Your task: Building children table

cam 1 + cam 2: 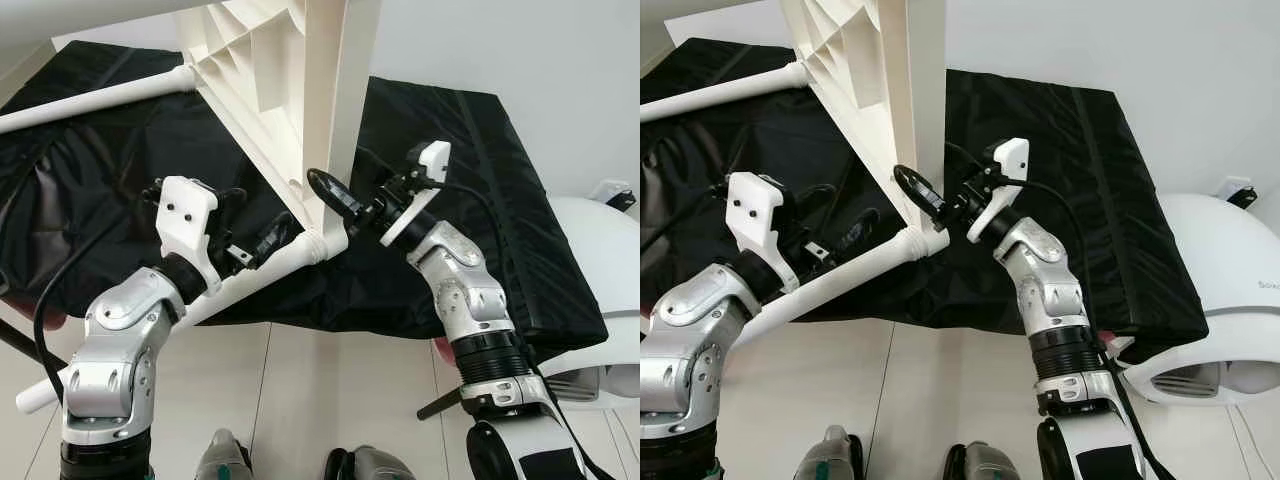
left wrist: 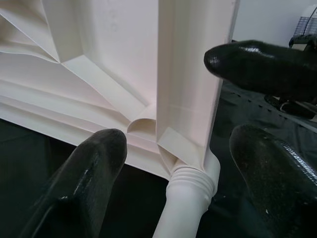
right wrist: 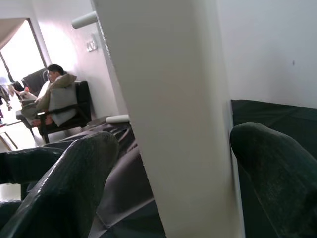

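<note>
Left eye view: white moulded-plastic table top, ribbed beneath, is tilted on edge over a black cloth-covered mattress, with a round white leg threaded into its lower corner socket. The left gripper is spread above that leg. The right gripper straddles the flat rim, fingers parted.

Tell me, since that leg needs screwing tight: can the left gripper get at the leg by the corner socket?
Probably yes: the left gripper has its jaws open above the table leg, just below the socket, nothing between.
</note>
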Tool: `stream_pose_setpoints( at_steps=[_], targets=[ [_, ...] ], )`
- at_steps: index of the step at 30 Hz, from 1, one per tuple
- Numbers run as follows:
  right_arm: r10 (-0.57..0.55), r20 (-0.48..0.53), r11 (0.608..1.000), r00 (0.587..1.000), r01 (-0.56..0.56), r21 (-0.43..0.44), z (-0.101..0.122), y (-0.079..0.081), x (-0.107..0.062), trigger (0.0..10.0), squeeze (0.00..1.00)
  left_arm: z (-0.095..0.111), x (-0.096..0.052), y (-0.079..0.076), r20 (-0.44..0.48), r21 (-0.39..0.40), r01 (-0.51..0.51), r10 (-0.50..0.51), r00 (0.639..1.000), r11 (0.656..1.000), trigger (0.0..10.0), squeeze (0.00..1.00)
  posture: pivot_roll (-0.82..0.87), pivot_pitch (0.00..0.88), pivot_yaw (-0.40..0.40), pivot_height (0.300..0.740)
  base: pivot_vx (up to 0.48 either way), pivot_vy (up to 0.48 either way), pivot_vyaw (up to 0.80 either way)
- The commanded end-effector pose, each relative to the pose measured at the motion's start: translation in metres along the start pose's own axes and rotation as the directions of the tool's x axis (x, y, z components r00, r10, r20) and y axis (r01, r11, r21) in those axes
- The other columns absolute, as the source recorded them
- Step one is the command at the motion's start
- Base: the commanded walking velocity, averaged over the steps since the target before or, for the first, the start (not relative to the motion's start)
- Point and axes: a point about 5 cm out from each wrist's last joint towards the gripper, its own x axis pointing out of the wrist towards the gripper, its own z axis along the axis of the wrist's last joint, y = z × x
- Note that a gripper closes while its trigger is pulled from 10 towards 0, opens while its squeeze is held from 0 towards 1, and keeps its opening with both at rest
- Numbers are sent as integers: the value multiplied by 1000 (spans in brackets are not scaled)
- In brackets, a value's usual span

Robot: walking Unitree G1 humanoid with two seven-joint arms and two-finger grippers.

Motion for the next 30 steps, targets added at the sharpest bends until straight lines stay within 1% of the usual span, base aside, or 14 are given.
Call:
stream_pose_setpoints(
  at_steps=[1, 4, 8, 11, 13, 15, 20, 22, 25, 30],
  targets=[
    [-20, -13, 999, 1000, 19, -26, -2, -1, 3, 10000, 0, 0, -1, 6, -7, -9, -197, 196, 980, 980, 10000, 0, 149, 54, -148, 740, 0, 0, 0],
    [-34, -17, 999, 999, 33, -35, -3, -1, 4, 10000, 0, 0, 0, 6, -6, -13, -197, 197, 980, 980, 10000, 0, 148, 55, -147, 740, 0, 0, 0],
    [-77, -27, 993, 997, 75, -89, -5, -2, 11, 10000, 0, 1, 1, 5, -3, -16, -195, 195, 981, 981, 10000, 0, 144, 62, -144, 740, 0, 0, 0],
    [-102, -31, 989, 994, 98, -111, -6, -1, 16, 10000, 0, 2, 2, 4, -4, -17, -198, 198, 980, 980, 10000, 0, 142, 66, -143, 740, 0, 0, 0],
    [-104, -31, 988, 994, 100, -114, -7, 0, 18, 10000, 0, 2, 2, 4, -5, -18, -201, 201, 980, 979, 10000, 0, 142, 66, -143, 740, 0, 0, 0],
    [-121, -38, 986, 992, 115, -118, -9, 2, 24, 10000, 0, 3, 2, 2, -5, -19, -200, 200, 980, 980, 10000, 0, 142, 71, -142, 740, 0, 0, 0],
    [-137, -42, 984, 990, 131, -125, -10, 5, 32, 10000, 0, 6, 3, 0, 2, -26, -203, 204, 979, 979, 10000, 0, 145, 74, -143, 740, 0, 0, 0],
    [-137, -42, 984, 990, 131, -125, -10, 5, 32, 10000, 0, 6, 3, 0, 2, -26, -203, 204, 979, 979, 10000, 0, 145, 74, -143, 740, 0, 0, 0],
    [-157, -40, 981, 987, 152, -119, -11, 6, 37, 10000, 0, 8, 4, -2, 6, -29, -208, 208, 978, 978, 10000, 0, 150, 76, -144, 740, 0, 0, 0],
    [-173, -32, 976, 984, 167, -139, -12, 5, 39, 10000, 0, 6, 3, -4, -3, -29, -208, 208, 978, 978, 10000, 0, 151, 77, -146, 740, 0, 0, 0]
  ],
)
